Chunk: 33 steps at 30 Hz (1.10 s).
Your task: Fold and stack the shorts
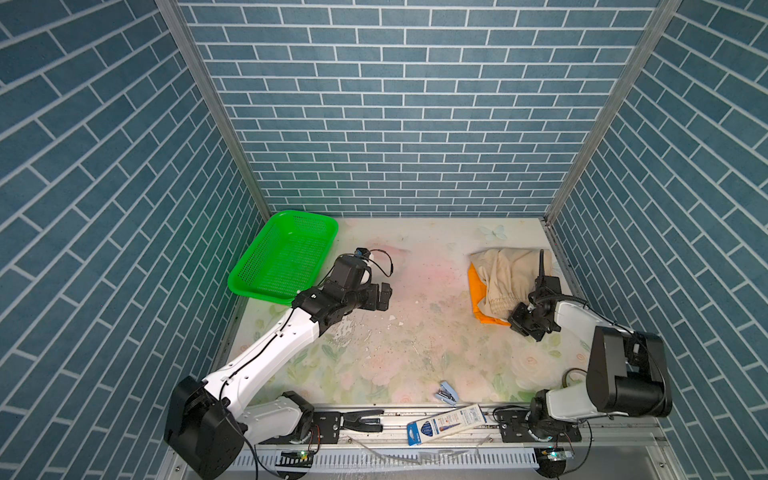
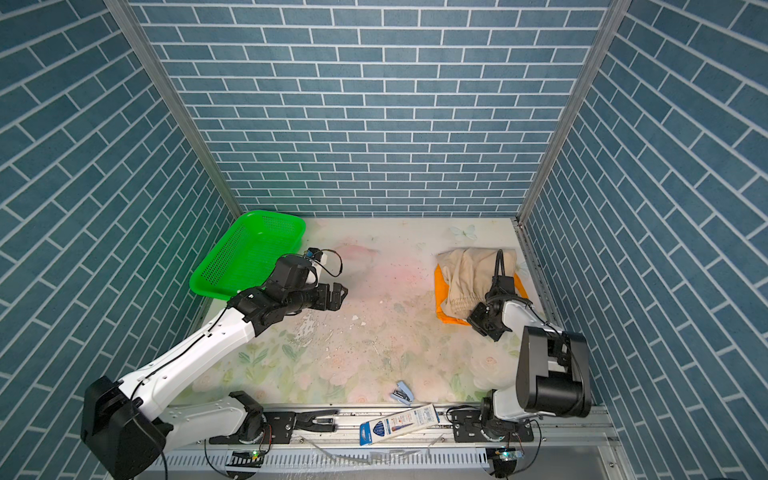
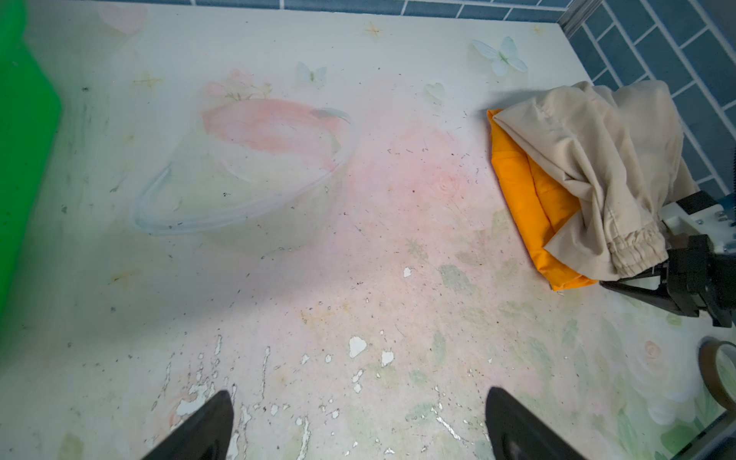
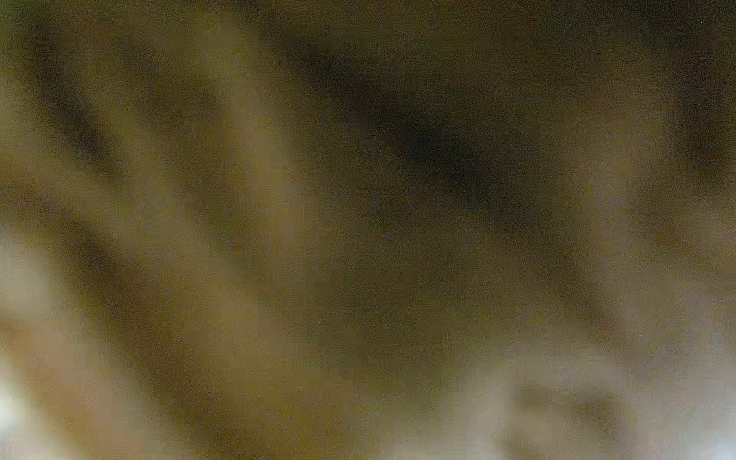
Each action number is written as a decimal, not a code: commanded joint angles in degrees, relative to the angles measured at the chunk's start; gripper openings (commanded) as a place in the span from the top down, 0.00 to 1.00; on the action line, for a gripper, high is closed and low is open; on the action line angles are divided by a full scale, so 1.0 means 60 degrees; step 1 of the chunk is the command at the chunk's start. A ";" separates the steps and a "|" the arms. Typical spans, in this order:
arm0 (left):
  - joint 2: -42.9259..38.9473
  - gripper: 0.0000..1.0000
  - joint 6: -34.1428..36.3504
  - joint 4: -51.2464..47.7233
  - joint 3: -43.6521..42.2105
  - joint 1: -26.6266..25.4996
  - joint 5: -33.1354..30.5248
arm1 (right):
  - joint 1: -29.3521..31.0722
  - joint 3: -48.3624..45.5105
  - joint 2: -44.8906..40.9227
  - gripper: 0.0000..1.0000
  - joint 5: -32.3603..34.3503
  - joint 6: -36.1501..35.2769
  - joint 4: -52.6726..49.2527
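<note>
Mid-right in both top views, beige shorts (image 1: 505, 274) heaped atop folded orange shorts (image 1: 478, 293), right gripper (image 1: 541, 262) closed against the beige cloth's right side, any pinch of cloth impossible to tell, left gripper (image 1: 384, 296) wide open, empty, well apart at centre-left.

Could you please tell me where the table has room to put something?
Bare: the middle of the table, between the green basket and the beige shorts atop the orange shorts; the left end effector hangs open over its basket side. Crowded: the right edge, where the right end effector meets the pile.
</note>
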 commanded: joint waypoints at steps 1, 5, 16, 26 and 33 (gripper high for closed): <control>-0.0309 0.00 -0.0078 -0.0382 -0.0238 0.0230 -0.0424 | 0.0051 0.0676 0.1361 1.00 0.0443 -0.0663 0.0451; -0.0553 0.00 -0.0217 -0.0604 -0.0488 0.0528 -0.0816 | 0.0009 0.2504 0.2941 1.00 0.0514 -0.1126 0.0253; -0.1632 0.00 0.0053 0.0100 -0.1840 0.2108 -0.3056 | 0.0003 0.5319 0.3994 1.00 0.0351 -0.1781 -0.0453; -0.2067 0.00 0.1857 0.4039 -0.4072 0.3856 -0.6254 | -0.0005 0.1483 -0.1502 0.54 0.2154 -0.2960 0.2198; -0.0525 0.00 0.3295 0.7797 -0.5417 0.4923 -0.5130 | -0.0005 -0.1321 -0.2263 0.30 0.3029 -0.3893 0.5792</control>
